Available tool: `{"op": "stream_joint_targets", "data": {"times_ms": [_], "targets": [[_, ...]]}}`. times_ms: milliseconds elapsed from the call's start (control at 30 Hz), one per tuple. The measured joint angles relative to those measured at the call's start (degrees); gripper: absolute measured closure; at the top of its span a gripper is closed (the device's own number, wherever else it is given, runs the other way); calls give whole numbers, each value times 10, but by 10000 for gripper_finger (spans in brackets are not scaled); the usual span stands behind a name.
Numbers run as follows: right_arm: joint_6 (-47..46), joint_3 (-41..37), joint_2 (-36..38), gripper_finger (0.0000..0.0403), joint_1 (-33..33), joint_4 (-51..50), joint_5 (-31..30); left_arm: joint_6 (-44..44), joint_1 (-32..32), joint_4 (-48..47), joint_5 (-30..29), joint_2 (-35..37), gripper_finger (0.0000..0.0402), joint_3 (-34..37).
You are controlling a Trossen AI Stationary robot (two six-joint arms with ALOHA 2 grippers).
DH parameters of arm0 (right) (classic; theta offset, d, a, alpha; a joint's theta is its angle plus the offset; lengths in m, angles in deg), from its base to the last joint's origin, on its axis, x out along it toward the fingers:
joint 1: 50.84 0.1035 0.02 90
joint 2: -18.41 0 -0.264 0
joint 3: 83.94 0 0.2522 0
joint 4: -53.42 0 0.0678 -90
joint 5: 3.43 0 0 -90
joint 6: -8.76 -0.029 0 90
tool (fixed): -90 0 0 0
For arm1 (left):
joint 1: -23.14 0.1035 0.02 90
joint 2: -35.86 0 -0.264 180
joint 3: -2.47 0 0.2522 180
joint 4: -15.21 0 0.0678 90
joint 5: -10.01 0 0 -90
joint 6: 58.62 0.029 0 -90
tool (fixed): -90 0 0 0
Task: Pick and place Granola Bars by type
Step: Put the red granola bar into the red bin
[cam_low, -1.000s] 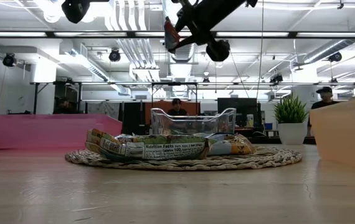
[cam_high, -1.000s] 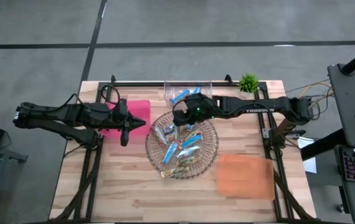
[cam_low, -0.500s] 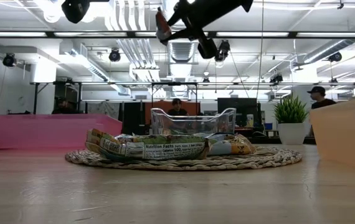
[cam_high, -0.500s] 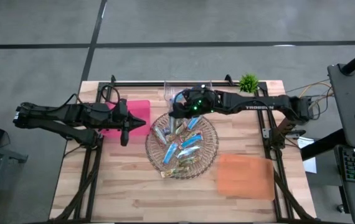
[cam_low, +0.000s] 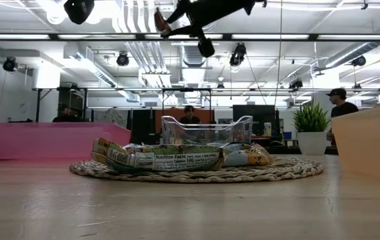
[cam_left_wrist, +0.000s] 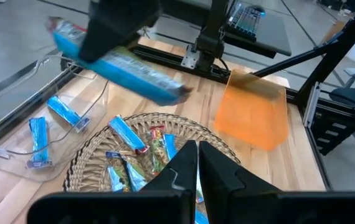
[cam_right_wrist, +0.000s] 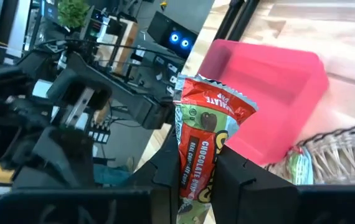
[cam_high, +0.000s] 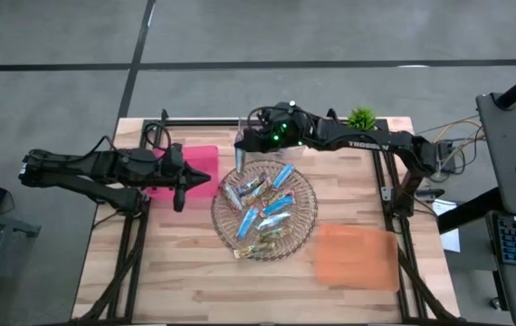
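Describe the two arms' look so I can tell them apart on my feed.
Both arms are dark, jointed and slender. The right arm bears white lettering along its link and green lights near its wrist. The left arm shows neither. The right gripper's fingers are black and blocky.

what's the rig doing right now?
Sorting granola bars by type. The right hand is shut on a red-wrapped chocolate bar, held in the air near the clear bin at the table's far edge; that bin already holds blue bars. The left hand waits over the pink bin, shut and empty. Many bars remain on the wicker tray. The orange bin looks empty.
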Motion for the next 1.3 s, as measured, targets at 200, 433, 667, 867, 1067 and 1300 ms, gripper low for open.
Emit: {"op": "stream_joint_targets", "data": {"times_ms": [200, 433, 667, 867, 1067, 1300], "targets": [[0, 32, -43, 349, -11, 0, 36, -2, 0, -11, 3, 6, 401, 0], [0, 89, -120, 349, -13, 1, 79, -20, 0, -81, 6, 30, 401, 0], [-7, 177, -210, 349, -12, 1, 122, -16, 0, -118, -3, 78, 401, -1], [-11, 286, -286, 349, -12, -4, 143, -29, 0, -177, -48, 121, 401, -1], [-25, 378, -351, 349, -17, -21, 146, -29, 0, -182, -65, 146, 401, -1], [-53, 425, -409, 349, -22, -28, 148, -29, 0, -184, -65, 147, 401, -1]]}}
